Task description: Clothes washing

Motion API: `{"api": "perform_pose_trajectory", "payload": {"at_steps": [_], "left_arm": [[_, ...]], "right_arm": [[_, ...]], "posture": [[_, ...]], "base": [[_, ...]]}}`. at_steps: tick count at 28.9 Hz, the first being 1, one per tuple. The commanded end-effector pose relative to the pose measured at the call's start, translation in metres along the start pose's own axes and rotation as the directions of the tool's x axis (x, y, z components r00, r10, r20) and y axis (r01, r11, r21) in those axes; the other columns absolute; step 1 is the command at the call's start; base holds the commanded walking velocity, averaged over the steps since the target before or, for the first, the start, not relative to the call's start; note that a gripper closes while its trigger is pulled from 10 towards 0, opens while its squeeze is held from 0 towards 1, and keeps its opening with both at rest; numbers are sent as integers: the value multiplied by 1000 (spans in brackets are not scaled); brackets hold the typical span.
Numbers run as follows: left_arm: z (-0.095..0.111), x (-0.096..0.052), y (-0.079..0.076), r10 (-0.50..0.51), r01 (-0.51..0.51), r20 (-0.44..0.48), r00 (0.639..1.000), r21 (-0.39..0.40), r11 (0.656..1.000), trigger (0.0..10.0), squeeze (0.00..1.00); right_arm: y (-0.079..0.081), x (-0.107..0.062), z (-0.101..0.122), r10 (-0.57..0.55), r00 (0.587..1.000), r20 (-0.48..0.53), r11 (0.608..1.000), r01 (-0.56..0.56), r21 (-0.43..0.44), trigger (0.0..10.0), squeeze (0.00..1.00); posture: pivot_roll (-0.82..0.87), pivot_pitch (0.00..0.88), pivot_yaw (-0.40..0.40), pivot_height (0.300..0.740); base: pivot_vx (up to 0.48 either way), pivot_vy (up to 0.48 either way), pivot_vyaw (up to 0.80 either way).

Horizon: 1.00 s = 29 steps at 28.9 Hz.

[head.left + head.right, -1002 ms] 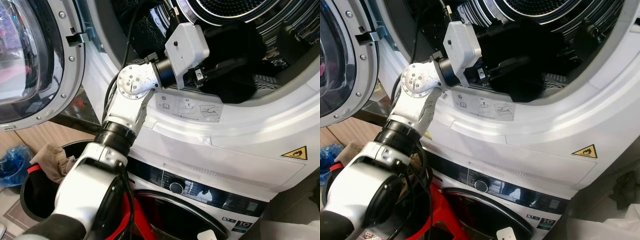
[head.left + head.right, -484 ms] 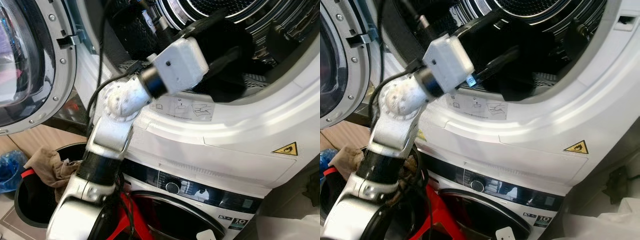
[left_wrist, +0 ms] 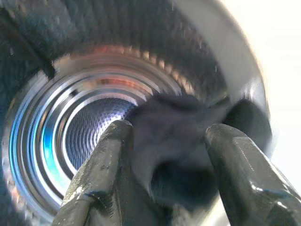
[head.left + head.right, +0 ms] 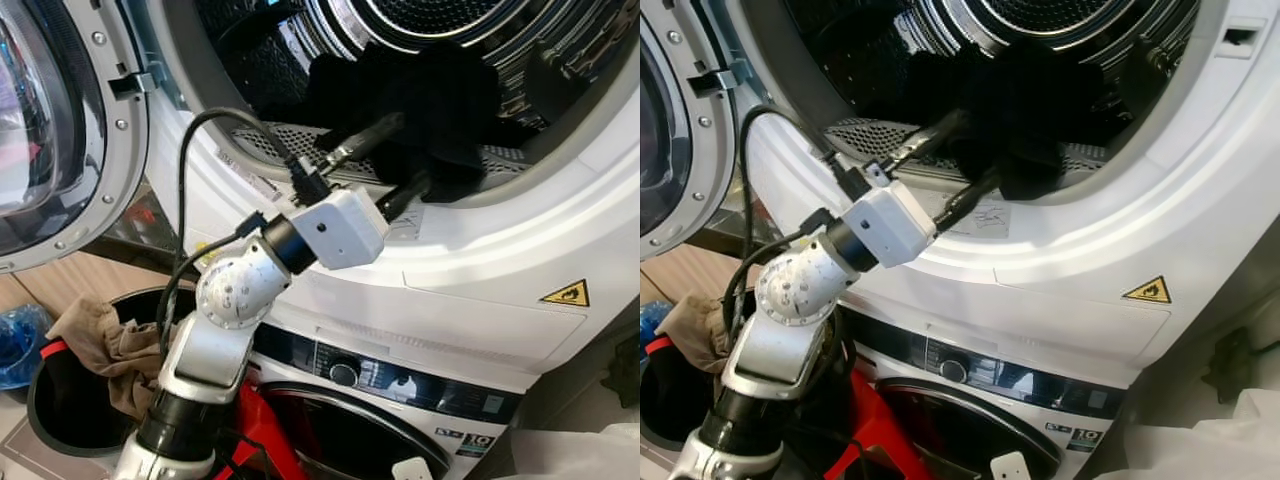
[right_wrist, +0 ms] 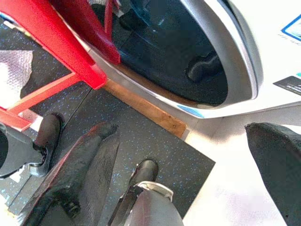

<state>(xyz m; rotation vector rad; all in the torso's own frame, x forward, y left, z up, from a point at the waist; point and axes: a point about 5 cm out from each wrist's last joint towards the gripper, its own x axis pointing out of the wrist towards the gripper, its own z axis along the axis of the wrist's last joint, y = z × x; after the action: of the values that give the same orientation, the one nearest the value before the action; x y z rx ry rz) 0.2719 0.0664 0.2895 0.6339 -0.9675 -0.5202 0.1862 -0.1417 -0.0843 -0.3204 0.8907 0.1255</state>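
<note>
Home laundry corner. Two white front-loading machines stacked: upper dryer (image 4: 520,270) with door (image 4: 60,130) swung open, flammable-warning sticker (image 4: 566,294) on front; lower washer (image 4: 400,390) with dial and display panel. Black laundry basket (image 4: 50,400) on floor beside, brown garment (image 4: 105,340) draped over rim. Dark speckled mat (image 5: 155,155) underfoot.

Dark speckled flooring (image 5: 155,141) is seen beside a wooden strip (image 5: 146,110). A red frame (image 5: 70,52) is stood on it, brightly lit.
</note>
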Motion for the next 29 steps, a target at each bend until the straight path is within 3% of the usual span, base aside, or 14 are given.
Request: {"api": "perform_pose_trajectory", "payload": {"at_steps": [1, 7, 8, 10, 17, 22, 26, 29], "left_arm": [[0, -7, 4, 35, -34, -10, 999, 52, 998, 10000, 0], [-6, -26, 5, 86, -73, -70, 994, 169, 983, 10000, 0], [-6, -26, 5, 86, -73, -70, 994, 169, 983, 10000, 0], [-9, -42, 1, 137, -117, -107, 985, 168, 979, 10000, 0], [-13, -63, -4, 213, -179, -158, 964, 201, 963, 10000, 0], [-4, -67, -3, 244, -212, -145, 959, 205, 955, 10000, 0], [-10, -82, -1, 371, -337, -248, 895, 171, 926, 10000, 0], [-22, -92, 5, 463, -457, -336, 821, 100, 884, 10000, 0]], "right_arm": [[3, -1, -2, 0, 1000, -6, 1000, 0, 16, 10000, 0], [1, -1, -4, -6, 1000, -8, 1000, 6, 15, 10000, 0], [1, -1, -4, -6, 1000, -8, 1000, 6, 15, 10000, 0], [1, -1, -4, -7, 1000, -7, 1000, 7, 14, 10000, 0], [0, -1, -2, -14, 1000, 2, 1000, 14, 21, 10000, 0], [-1, -1, -2, -17, 1000, 3, 1000, 17, 17, 10000, 0], [-2, -1, -3, -24, 1000, 1, 1000, 24, 14, 10000, 0], [-2, -1, -2, -23, 1000, 2, 1000, 23, 12, 10000, 0]], "posture": [[59, 43, 82, 740], [67, 44, 79, 740], [67, 44, 79, 740], [66, 45, 78, 740], [60, 34, 78, 740], [60, 34, 81, 740], [65, 36, 75, 740], [65, 39, 73, 740]], "base": [[0, 0, 0], [0, 0, 0], [0, 0, 0], [0, 0, 0], [0, 0, 0], [0, 0, 0], [0, 0, 0], [0, 0, 0]]}}
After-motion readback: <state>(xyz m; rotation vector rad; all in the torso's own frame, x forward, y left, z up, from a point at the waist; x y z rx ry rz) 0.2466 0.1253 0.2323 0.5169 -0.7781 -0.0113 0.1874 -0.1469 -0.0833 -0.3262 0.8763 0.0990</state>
